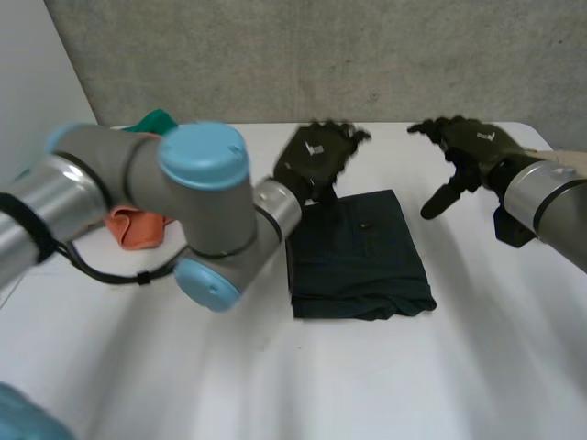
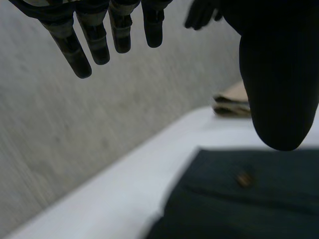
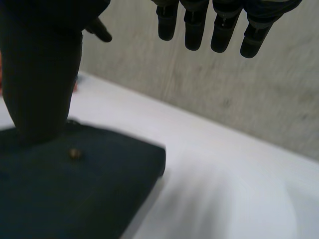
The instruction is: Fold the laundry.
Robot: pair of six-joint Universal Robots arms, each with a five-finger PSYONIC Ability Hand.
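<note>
1. The left hand (image 1: 316,158), upper middle of the head view, has straight fingers and holds nothing. It hangs over the far edge of the cloth (image 1: 358,261); it does not touch.
2. The right hand (image 1: 466,147), upper right, is loose and empty with its thumb pointing down, apart from the cloth's right side.
3. The cloth lies at centre frame on the table (image 1: 477,367), folded into a rough rectangle with a button (image 1: 365,225) facing up.
4. If the left hand drops or pulls back with low fingertips, it would likely snag that far edge and peel the top layer open.
5. An inward sweep of the right hand could catch the right edge and skew the fold.
6. The left arm (image 1: 202,211) bulks at left centre, just beside the orange cloth (image 1: 138,229). A wide swing could drag it, or the green cloth (image 1: 151,121) behind, off the table.
</note>
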